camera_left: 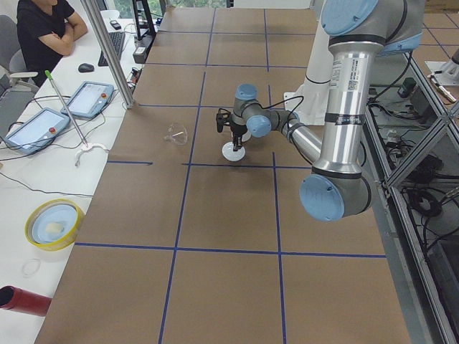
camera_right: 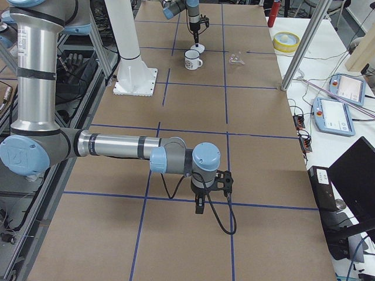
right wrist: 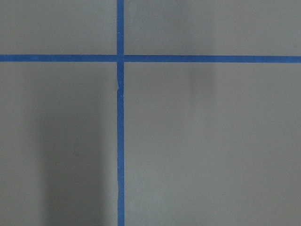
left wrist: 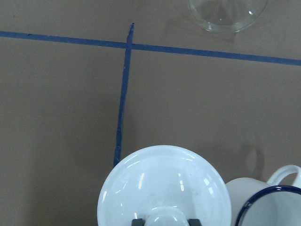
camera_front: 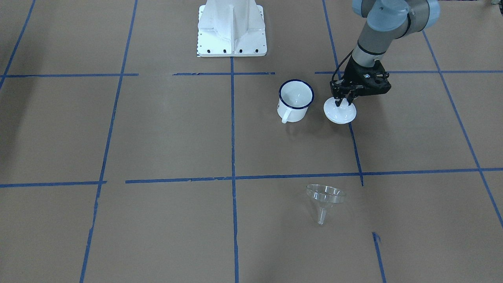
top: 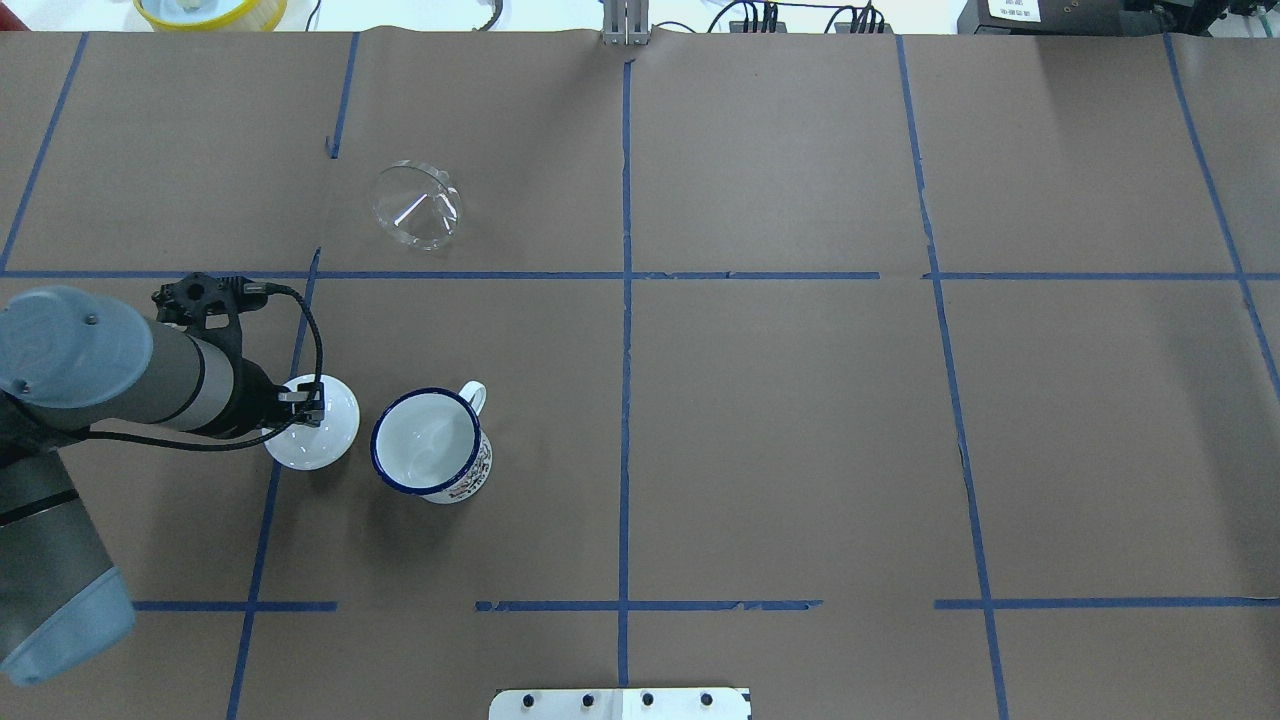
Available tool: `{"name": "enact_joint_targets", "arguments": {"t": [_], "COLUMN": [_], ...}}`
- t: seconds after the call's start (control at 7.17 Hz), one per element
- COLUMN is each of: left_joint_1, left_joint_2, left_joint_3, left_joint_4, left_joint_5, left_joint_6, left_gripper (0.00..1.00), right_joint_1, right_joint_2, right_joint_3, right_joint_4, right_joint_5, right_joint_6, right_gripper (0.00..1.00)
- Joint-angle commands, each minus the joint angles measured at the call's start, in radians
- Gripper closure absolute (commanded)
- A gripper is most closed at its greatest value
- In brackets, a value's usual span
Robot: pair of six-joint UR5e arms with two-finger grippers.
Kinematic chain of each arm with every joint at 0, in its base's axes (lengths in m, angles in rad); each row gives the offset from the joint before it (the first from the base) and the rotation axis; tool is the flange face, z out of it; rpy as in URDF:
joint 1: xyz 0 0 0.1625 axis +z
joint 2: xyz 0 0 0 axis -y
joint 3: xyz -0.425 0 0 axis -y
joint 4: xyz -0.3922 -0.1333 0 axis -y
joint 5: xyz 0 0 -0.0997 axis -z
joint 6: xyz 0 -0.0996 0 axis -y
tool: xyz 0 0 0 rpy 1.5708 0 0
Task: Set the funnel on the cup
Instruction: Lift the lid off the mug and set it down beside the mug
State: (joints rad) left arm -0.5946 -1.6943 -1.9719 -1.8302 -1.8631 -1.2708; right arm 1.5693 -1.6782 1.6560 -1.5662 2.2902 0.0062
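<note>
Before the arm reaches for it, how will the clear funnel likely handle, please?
The funnel looks thin clear plastic, so probably light and stiff. Lying tilted on rim and spout, it would likely roll if nudged. Its glossy cone may slip.

Brown paper (top: 800, 430) covers the table (camera_left: 229, 287), gridded with blue tape (top: 626, 400). 1 tape line runs close by the fingers (camera_front: 338, 101) of the left gripper (camera_front: 342, 104). Well beyond those fingers, past the table's edge, a white bench (camera_left: 43, 172) holds 2 tablet pendants (camera_left: 87, 99) and a yellow-rimmed dish (camera_left: 53, 223).
</note>
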Motion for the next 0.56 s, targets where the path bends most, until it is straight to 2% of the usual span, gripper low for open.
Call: {"name": "enact_joint_targets", "arguments": {"t": [0.0, 0.14, 0.28, 0.42], "left_joint_1": [0.006, 0.006, 0.006, 0.003], "left_joint_2": [-0.07, -0.07, -0.071, -0.071], "left_joint_3": [0.057, 0.059, 0.079, 0.082], "left_joint_4": [0.006, 0.006, 0.005, 0.005], "left_joint_5": [-0.001, -0.002, -0.002, -0.001], "left_joint_6": [0.002, 0.011, 0.014, 0.016], "left_gripper": [1.0, 0.73, 0.23, 0.21], "right_joint_1": [0.0, 0.0, 0.0, 0.0], "right_joint_2": [0.0, 0.0, 0.0, 0.0], "right_joint_3": [0.001, 0.001, 0.001, 0.001], "right_joint_4": [0.0, 0.0, 0.0, 0.0], "right_joint_5": [0.0, 0.0, 0.0, 0.0], "right_joint_6": [0.0, 0.0, 0.0, 0.0], "right_gripper": [0.0, 0.0, 0.0, 0.0]}}
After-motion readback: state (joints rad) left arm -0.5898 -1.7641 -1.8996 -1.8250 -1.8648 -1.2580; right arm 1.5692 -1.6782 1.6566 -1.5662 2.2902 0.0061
